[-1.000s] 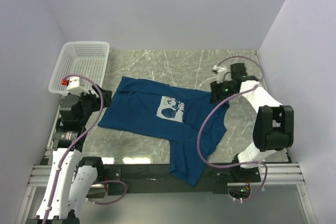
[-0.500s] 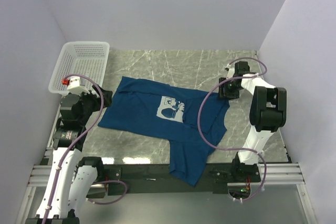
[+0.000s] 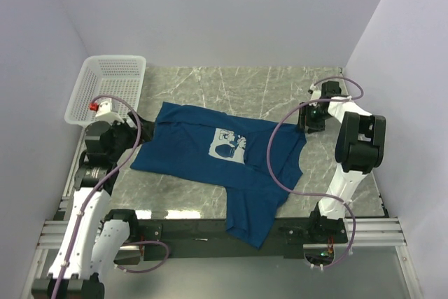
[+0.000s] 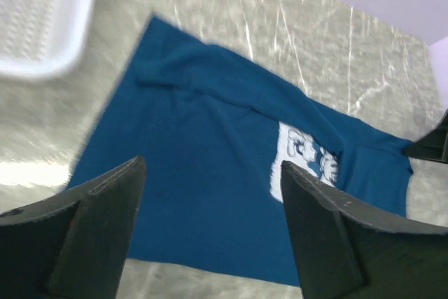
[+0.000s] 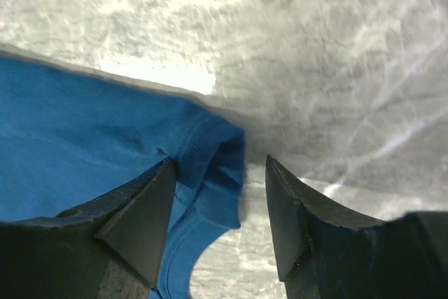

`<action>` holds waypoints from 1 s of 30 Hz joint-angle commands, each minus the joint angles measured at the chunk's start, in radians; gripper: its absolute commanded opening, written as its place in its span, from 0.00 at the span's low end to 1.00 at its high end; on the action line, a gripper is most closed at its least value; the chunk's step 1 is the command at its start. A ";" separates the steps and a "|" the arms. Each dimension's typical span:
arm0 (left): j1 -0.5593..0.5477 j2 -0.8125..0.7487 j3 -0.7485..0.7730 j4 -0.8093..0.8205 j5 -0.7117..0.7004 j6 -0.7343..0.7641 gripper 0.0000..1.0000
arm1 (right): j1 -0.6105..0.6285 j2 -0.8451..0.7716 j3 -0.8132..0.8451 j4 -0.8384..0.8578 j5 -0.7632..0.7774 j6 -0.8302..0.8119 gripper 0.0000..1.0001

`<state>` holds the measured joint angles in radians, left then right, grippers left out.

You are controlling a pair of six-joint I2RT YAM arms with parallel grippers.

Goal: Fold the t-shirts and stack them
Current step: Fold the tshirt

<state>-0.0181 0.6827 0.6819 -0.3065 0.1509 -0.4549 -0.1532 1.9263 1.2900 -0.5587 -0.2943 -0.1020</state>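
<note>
Mostly the shirt [image 3: 210,162] lies spread on the table [image 3: 210,82] with its print [image 3: 227,146] up. One end drapes over the near edge, and the right arm's cable [image 3: 269,159] crosses it. At the shirt's left side the left gripper [image 4: 212,169] stands wide open, holding nothing. Its view is smeared, and the basket [image 4: 42,26] is cut off at the corner. The right gripper [image 5: 220,166] is parted too, with its fingers either side of a folded hem at the shirt's right corner, not pinching it. Whether the tips touch the table I cannot tell.
</note>
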 commanded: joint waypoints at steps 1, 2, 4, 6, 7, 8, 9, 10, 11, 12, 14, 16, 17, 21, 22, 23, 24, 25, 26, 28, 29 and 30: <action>0.003 0.101 -0.031 0.050 0.065 -0.147 0.82 | 0.001 0.048 0.031 -0.021 -0.061 -0.019 0.60; 0.003 0.174 -0.051 0.070 0.102 -0.183 0.79 | 0.000 0.051 0.032 -0.024 -0.075 -0.019 0.59; 0.004 0.260 -0.073 0.162 0.134 -0.302 0.67 | -0.003 0.056 0.034 -0.026 -0.091 -0.022 0.55; 0.003 0.403 -0.076 0.216 0.133 -0.367 0.60 | -0.003 0.059 0.032 -0.026 -0.104 -0.024 0.53; 0.003 0.454 -0.047 0.242 0.110 -0.411 0.58 | -0.006 0.059 0.032 -0.024 -0.106 -0.022 0.50; 0.004 0.547 -0.027 0.250 0.064 -0.424 0.58 | -0.008 0.059 0.032 -0.023 -0.112 -0.024 0.49; 0.004 0.593 -0.009 0.269 0.047 -0.433 0.57 | -0.008 0.059 0.034 -0.026 -0.117 -0.025 0.48; 0.003 0.633 0.029 0.282 0.027 -0.450 0.56 | -0.008 0.063 0.034 -0.027 -0.120 -0.028 0.46; 0.004 0.709 0.051 0.300 0.007 -0.453 0.55 | -0.009 0.066 0.038 -0.029 -0.123 -0.030 0.45; 0.003 0.747 0.073 0.299 -0.028 -0.452 0.55 | -0.009 0.068 0.040 -0.029 -0.126 -0.031 0.44; 0.003 0.846 0.143 0.299 -0.045 -0.453 0.55 | -0.011 0.073 0.045 -0.033 -0.132 -0.033 0.42; 0.004 0.900 0.204 0.299 -0.068 -0.446 0.54 | -0.011 0.074 0.046 -0.035 -0.143 -0.034 0.41; 0.003 0.941 0.218 0.297 -0.068 -0.444 0.54 | -0.012 0.076 0.046 -0.035 -0.147 -0.034 0.40; 0.003 1.018 0.283 0.287 -0.096 -0.442 0.54 | -0.013 0.085 0.052 -0.040 -0.160 -0.036 0.38; 0.003 1.034 0.310 0.284 -0.105 -0.441 0.53 | -0.014 0.086 0.054 -0.041 -0.160 -0.036 0.37; 0.003 1.066 0.324 0.280 -0.106 -0.439 0.53 | -0.014 0.088 0.057 -0.041 -0.164 -0.038 0.37; 0.004 1.078 0.337 0.274 -0.108 -0.438 0.53 | -0.014 0.091 0.058 -0.043 -0.164 -0.038 0.36; 0.003 1.092 0.356 0.267 -0.111 -0.436 0.51 | -0.013 0.092 0.060 -0.044 -0.166 -0.039 0.36; 0.003 1.110 0.363 0.264 -0.113 -0.435 0.51 | -0.014 0.092 0.063 -0.044 -0.167 -0.038 0.36; 0.003 1.124 0.375 0.261 -0.126 -0.436 0.50 | -0.016 0.096 0.066 -0.046 -0.169 -0.038 0.34; 0.001 1.133 0.378 0.260 -0.132 -0.436 0.49 | -0.016 0.097 0.069 -0.046 -0.170 -0.038 0.34; 0.003 1.138 0.386 0.259 -0.142 -0.435 0.47 | -0.019 0.099 0.071 -0.046 -0.172 -0.038 0.33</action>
<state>-0.0174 1.8111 1.0199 -0.0593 0.0605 -0.8871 -0.1673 1.9907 1.3426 -0.5785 -0.4629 -0.1280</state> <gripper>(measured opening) 0.486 0.338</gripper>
